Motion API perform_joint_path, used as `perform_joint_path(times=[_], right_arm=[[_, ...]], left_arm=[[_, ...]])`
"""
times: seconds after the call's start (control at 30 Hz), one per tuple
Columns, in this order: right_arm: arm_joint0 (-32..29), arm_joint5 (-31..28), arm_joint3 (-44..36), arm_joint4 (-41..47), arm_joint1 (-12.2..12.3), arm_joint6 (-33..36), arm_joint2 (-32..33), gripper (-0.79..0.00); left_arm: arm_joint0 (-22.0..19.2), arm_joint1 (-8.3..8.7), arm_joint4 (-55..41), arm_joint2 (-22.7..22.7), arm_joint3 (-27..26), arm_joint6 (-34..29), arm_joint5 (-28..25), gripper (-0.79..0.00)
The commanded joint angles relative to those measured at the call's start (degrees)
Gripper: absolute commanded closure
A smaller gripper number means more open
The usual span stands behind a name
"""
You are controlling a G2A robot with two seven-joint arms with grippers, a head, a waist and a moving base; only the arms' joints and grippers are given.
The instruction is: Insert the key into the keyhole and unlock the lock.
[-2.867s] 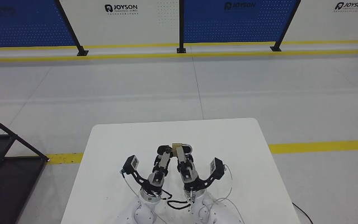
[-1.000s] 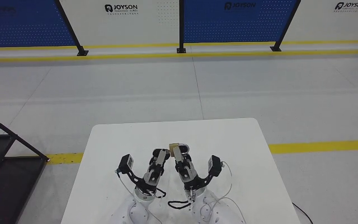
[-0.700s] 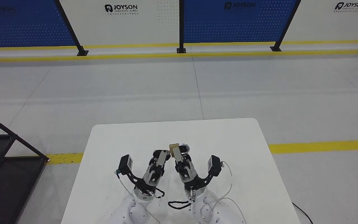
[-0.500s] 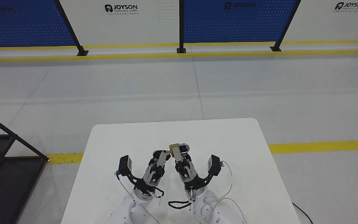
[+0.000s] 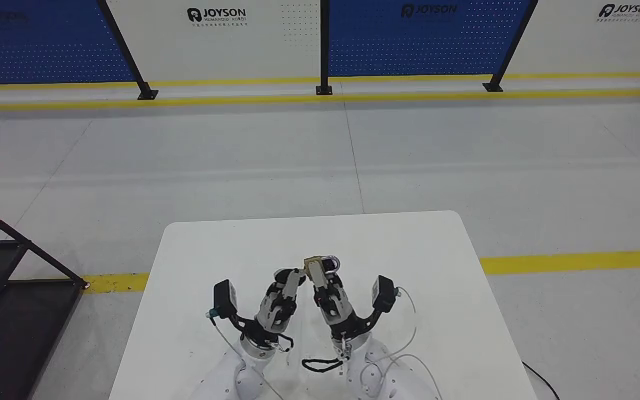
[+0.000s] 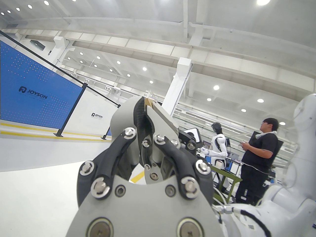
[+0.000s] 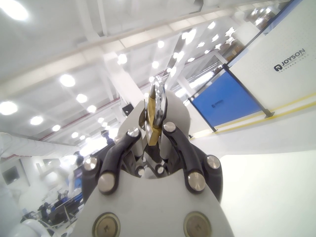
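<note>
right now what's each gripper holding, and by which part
Right gripper clamps the padlock by its brass body, shackle outward. Left gripper pinches a small brass piece, likely the key; part unclear.

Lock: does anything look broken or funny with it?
Nothing stands out. The lock is clamped in the shut right gripper, held up above the table. The left gripper pinches a small brass bit, likely the key, right beside the lock. No damage shows on either.

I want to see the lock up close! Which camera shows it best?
The right wrist view: the lock sits big in the right gripper. The top view shows it tiny. In the left wrist view, the brass bit may be the key instead.
</note>
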Motion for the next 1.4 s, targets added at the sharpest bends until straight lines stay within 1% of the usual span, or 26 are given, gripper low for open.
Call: perform_joint_path(times=[0.0,0.1,0.2,0.23,0.3,0.37,0.43,0.5,0.53,0.6,0.7,0.8,0.87,0.97,1.1,1.23,1.37], right_arm=[[-0.1,-0.1,-0.1,0.1,0.0,0.1,0.1,0.000],[-0.3,-0.4,-0.3,0.0,0.1,0.3,0.4,0.000],[-0.5,-1.4,-0.8,-0.3,0.4,0.8,1.1,0.000],[-0.6,-2.6,-0.9,-0.3,0.6,1.6,1.3,0.000],[-0.8,-4.7,-1.1,-0.3,1.1,3.5,2.3,0.000],[-1.2,-7.3,-1.5,-0.2,1.6,6.1,3.1,0.000],[-1.5,-9.5,-2.0,0.5,2.2,8.7,4.2,0.000],[-1.9,-11.1,-2.4,1.5,2.7,11.4,5.1,0.000],[-2.1,-11.7,-2.7,2.1,2.9,12.6,5.4,0.000],[-2.4,-12.9,-3.2,3.5,3.2,15.2,5.9,0.000],[-2.9,-13.2,-4.0,5.4,3.7,18.4,6.5,0.000],[-3.2,-12.8,-4.8,6.9,4.0,20.5,6.9,0.000],[-3.3,-12.5,-5.1,7.9,4.1,21.6,7.0,0.000],[-3.3,-11.9,-5.5,9.3,4.2,22.7,7.0,0.000],[-3.4,-11.3,-5.9,10.8,4.3,23.9,7.0,0.000],[-3.2,-10.4,-6.0,11.6,4.3,25.2,6.6,0.000],[-3.1,-9.7,-6.1,12.0,4.3,25.8,6.3,0.000]], left_arm=[[0.0,0.11,-1.6,0.0,0.0,-0.9,-0.9,-0.299],[0.1,0.37,-3.7,-0.5,-0.2,-2.4,-2.4,-0.308],[0.6,0.89,-7.9,-1.8,-0.5,-6.1,-6.1,-0.326],[0.9,1.14,-8.8,-2.6,-0.7,-7.3,-7.3,-0.332],[1.9,1.94,-11.0,-2.0,-1.3,-10.9,-7.4,-0.336],[2.6,3.40,-14.3,-1.7,-2.6,-16.9,-7.4,-0.357],[3.6,5.27,-19.4,-1.5,-4.2,-24.9,-7.4,-0.366],[4.8,7.24,-26.5,-1.5,-6.1,-33.7,-7.4,-0.351],[5.2,8.18,-30.9,-1.7,-7.4,-37.6,-7.4,-0.372],[5.7,9.95,-39.3,-2.2,-9.4,-45.5,-7.4,-0.363],[6.0,11.84,-48.2,-3.7,-11.2,-53.3,-7.4,-0.366],[5.9,13.03,-55.4,-3.8,-12.1,-59.1,-7.4,-0.357],[5.6,13.51,-58.1,-4.1,-12.3,-61.4,-7.4,-0.351],[5.2,13.98,-61.2,-3.7,-12.3,-64.3,-7.4,-0.296],[4.8,14.24,-62.5,-3.3,-12.4,-66.4,-7.4,-0.274],[4.3,14.20,-61.4,-3.0,-12.1,-66.4,-7.4,-0.277],[4.0,13.92,-59.0,-2.5,-11.5,-64.5,-7.4,-0.280]])
